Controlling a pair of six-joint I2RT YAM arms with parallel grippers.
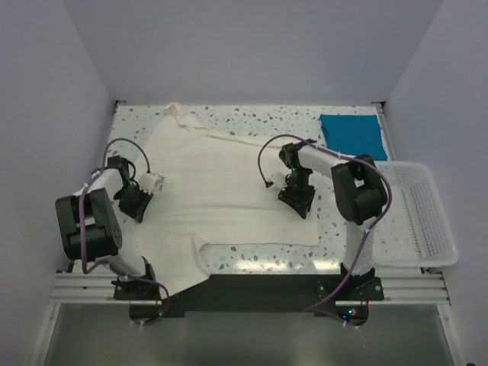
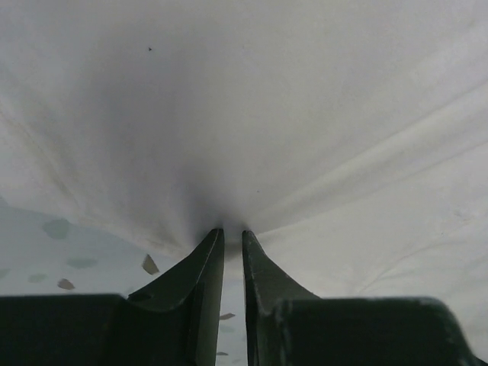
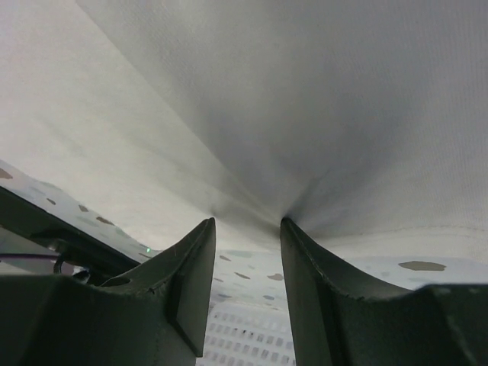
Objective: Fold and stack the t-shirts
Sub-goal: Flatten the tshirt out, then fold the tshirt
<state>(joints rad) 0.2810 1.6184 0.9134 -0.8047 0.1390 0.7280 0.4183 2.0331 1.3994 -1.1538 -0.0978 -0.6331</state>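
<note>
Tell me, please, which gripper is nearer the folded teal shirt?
Right. The right gripper is at the cream shirt's right side, in front of the teal shirt; the left gripper is at the cream shirt's left edge.

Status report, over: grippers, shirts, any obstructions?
Left gripper and right gripper each pinching cream-white shirt at opposite edges. Shirt spread out, not yet folded. Teal-blue shirt folded, far right corner. Nothing blocking.

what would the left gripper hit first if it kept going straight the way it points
The cream-white shirt: its cloth bunches right at the left gripper tips, with nothing else in between.
</note>
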